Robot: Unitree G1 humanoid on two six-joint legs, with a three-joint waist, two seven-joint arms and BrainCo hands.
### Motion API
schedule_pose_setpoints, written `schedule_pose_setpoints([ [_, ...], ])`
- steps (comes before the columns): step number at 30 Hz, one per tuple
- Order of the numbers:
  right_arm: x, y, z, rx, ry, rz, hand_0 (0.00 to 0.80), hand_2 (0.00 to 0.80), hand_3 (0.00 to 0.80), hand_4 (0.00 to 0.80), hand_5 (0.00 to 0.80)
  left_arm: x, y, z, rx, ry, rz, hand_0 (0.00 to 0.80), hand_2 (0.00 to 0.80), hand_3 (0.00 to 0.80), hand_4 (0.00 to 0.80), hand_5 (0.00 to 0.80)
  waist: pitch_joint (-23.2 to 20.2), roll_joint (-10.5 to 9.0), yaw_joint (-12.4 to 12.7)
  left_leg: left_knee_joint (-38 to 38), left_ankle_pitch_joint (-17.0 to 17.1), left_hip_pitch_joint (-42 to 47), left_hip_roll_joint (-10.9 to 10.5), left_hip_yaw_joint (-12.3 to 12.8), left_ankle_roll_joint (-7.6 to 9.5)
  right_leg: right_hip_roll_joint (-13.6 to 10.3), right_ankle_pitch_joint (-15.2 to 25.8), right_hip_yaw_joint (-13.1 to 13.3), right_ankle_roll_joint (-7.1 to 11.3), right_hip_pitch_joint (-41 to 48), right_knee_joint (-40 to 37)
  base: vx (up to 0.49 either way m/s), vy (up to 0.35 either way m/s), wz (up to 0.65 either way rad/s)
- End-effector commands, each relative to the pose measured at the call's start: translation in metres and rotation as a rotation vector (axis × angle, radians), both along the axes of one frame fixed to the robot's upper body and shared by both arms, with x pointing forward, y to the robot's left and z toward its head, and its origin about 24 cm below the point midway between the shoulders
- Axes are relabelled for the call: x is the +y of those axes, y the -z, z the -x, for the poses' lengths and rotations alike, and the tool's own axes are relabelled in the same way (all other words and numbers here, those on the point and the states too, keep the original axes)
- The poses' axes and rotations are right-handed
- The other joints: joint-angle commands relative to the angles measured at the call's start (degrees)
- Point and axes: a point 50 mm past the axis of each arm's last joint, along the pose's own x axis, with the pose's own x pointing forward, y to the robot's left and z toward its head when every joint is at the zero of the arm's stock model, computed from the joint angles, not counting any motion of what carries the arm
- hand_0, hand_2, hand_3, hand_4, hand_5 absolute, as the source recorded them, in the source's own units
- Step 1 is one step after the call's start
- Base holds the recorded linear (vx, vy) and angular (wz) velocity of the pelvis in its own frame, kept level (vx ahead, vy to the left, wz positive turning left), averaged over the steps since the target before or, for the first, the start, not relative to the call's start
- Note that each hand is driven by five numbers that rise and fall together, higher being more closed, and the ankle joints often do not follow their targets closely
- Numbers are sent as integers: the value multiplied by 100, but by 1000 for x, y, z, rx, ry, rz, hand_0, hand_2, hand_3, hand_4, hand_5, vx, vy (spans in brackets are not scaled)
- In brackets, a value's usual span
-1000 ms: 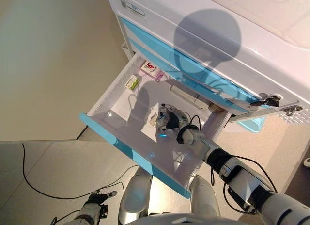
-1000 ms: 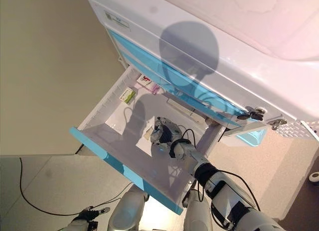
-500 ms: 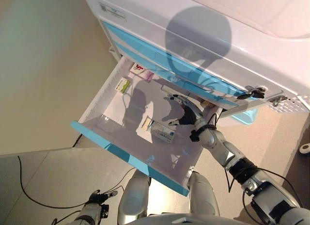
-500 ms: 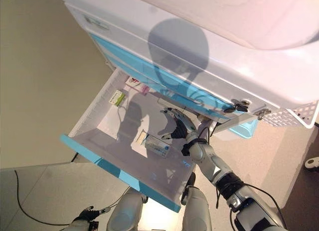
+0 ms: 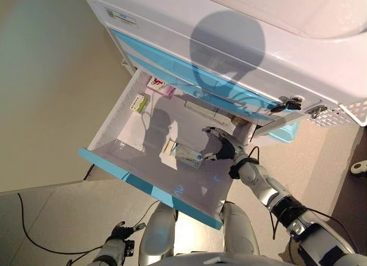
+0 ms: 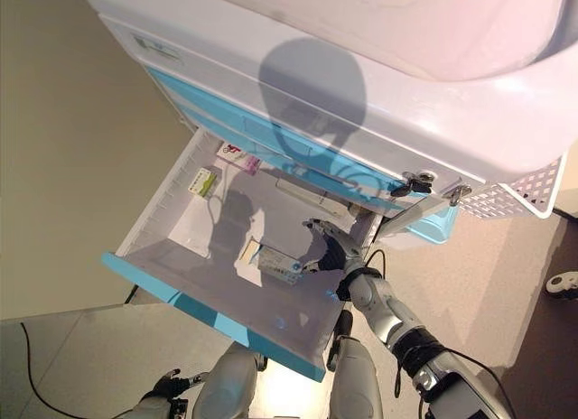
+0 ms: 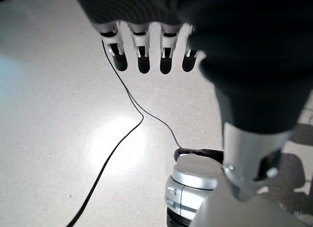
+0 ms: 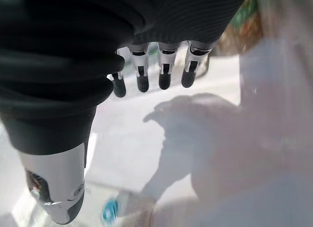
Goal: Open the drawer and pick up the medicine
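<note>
The bottom drawer (image 5: pixel 114 163) of a white cabinet stands pulled out, with a blue front and a white inside. A white medicine box with blue print (image 5: pixel 188 155) lies flat on the drawer floor near the middle. My right hand (image 5: pixel 221 147) hovers in the drawer just right of that box, open, fingers spread, thumb close to the box's end; I cannot tell if it touches. The right wrist view shows straight fingers (image 8: pixel 164 75) above the white floor and a corner of the box (image 8: pixel 117 210). My left hand (image 5: pixel 117 243) hangs low by the floor, open and holding nothing.
At the drawer's back lie a green-and-white box (image 5: pixel 138 103), a red-and-pink box (image 5: pixel 157 84) and a long white box (image 5: pixel 202 110). Closed blue-fronted drawers (image 5: pixel 189 71) overhang the back. A blue bin (image 5: pixel 284 131) and a white mesh basket (image 5: pixel 355 111) hang on the cabinet's right.
A second ago my right hand covered the medicine box. It then moved off to the right; now it has come back near the box's right end. The camera also shifted.
</note>
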Motion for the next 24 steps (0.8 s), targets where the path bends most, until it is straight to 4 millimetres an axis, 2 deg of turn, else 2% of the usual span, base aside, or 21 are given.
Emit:
schedule_pose_setpoints([
  [1, 15, 1, 3, -12, -67, 52, 0, 0, 0, 0, 0, -1, 5, 19, 34, -29, 19, 0, 0, 0, 0, 0, 45, -61, 25, 37, -124, -40, -386, 21, 278, -45, 683, -41, 90, 19, -431, 0, 0, 0],
  [6, 30, 7, 4, 16, -118, 71, 0, 0, 0, 0, 0, -5, 5, 19, 24, -17, 37, 0, 0, 0, 0, 0, 119, -20, 75, 16, -67, -80, -400, -40, 274, -59, 692, -92, 81, 9, -421, 0, 0, 0],
  [11, 55, 1, 4, 2, -196, 45, 0, 0, 0, 0, 0, -8, 5, 18, 10, -5, 49, 0, 0, 0, 0, 0, 174, 22, 149, -82, 16, -113, -407, -105, 262, -73, 712, -172, 79, 2, -474, -11, -11, 10],
  [19, 74, -4, 4, 2, -235, 15, 0, 0, 0, 0, 0, -12, 5, 16, 2, 1, 58, 0, 0, 0, 0, 0, 200, 25, 187, -156, 68, -122, -411, -174, 260, -81, 712, -212, 72, -1, -470, -1, -5, 4],
  [24, 81, 5, 3, 37, -229, 32, 0, 0, 0, 0, 0, -14, 5, 14, -2, 2, 59, 0, 0, 0, 0, 0, 238, 60, 220, -200, 100, -137, -415, -220, 251, -84, 703, -234, 63, -29, -446, 0, 0, 0],
])
